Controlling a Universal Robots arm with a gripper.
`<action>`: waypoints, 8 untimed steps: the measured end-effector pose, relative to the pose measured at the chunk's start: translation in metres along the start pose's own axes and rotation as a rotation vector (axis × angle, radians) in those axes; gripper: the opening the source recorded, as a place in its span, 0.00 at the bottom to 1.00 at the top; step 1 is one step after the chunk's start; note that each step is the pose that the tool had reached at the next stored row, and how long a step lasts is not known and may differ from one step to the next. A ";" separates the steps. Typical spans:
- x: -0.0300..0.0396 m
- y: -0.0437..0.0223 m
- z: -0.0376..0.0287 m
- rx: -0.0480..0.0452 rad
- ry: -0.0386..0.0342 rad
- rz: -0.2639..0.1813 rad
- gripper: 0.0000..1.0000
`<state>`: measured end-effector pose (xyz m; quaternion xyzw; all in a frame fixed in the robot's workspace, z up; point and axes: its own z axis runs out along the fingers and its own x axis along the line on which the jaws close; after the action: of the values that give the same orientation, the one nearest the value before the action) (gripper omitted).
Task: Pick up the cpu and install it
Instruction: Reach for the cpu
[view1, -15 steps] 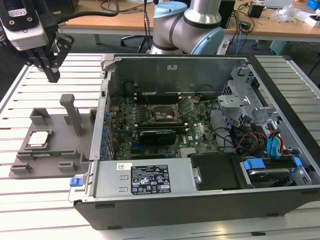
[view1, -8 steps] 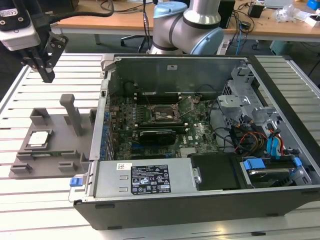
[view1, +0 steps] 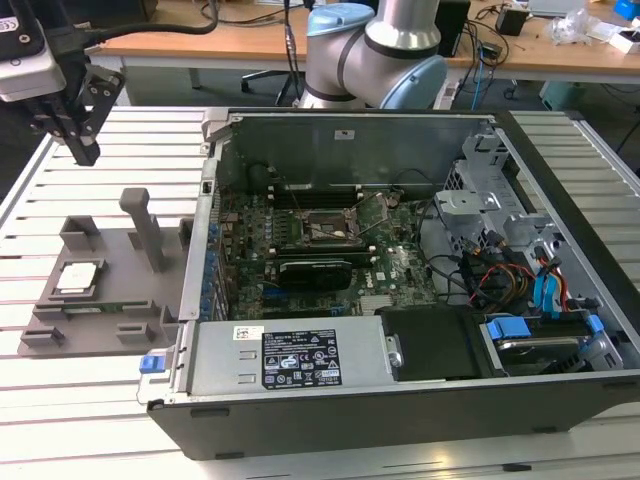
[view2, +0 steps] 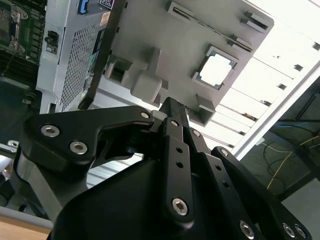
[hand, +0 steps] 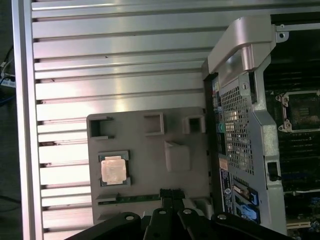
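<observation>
Silvery-grey square metal-topped cpu (view1: 78, 277) lay flat in a recess of the grey plastic fixture plate (view1: 90, 325), presumably located for pickup; black gripper (view1: 88, 152) hung above and apart, jaws pressed together, empty.

The exterior view looks down at a slant from high up onto the open computer case (view1: 350, 400) and grey fixture (view1: 100, 305); the first wrist view faces straight down on both; the second wrist view, apparently tilted, looks closely past the gripper (view2: 170, 105) at them
</observation>
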<state>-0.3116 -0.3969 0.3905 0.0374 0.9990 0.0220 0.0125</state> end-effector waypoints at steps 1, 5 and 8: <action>0.0009 -0.0001 0.0000 0.0001 0.0001 0.000 0.11; 0.0048 -0.0004 0.0000 0.0001 0.0001 0.000 0.11; 0.0072 -0.0005 0.0000 0.0000 0.0001 0.000 0.11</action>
<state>-0.3188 -0.3969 0.3903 0.0374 0.9990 0.0220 0.0125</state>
